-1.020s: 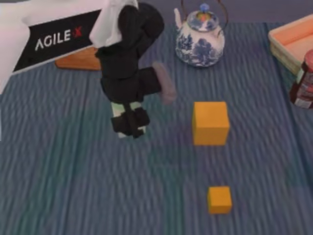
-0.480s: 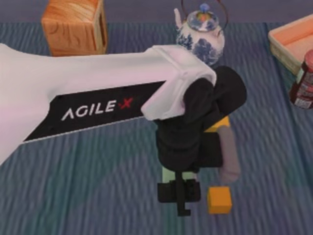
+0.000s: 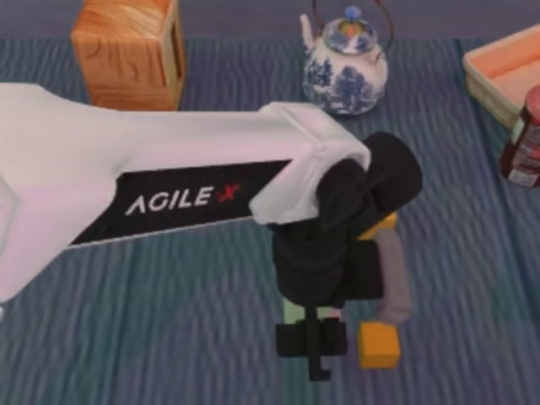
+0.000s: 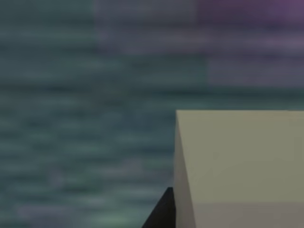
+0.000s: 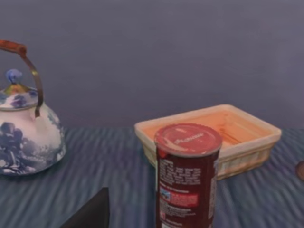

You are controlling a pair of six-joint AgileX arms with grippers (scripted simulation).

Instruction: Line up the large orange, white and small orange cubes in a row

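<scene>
My left gripper (image 3: 310,339) is shut on the white cube (image 3: 291,314), holding it just left of the small orange cube (image 3: 378,346) near the table's front edge. In the left wrist view the white cube (image 4: 237,166) fills the lower right, with one dark finger (image 4: 162,213) against its side. The large orange cube (image 3: 382,224) lies under the left arm's wrist, and only a sliver of it shows. My right gripper is out of the top view. Its wrist view looks over the back right of the table.
A wood-grain box (image 3: 128,51) stands at the back left. A blue-and-white teapot (image 3: 346,63) sits at the back centre. At the right edge are an orange-lined tray (image 3: 506,72) and a red can (image 3: 525,139). The can (image 5: 187,175) stands close before the right wrist.
My left arm has swung right and forward with the white cube, from left of the large orange cube to beside the small orange cube. It has settled slightly in the last half second.
</scene>
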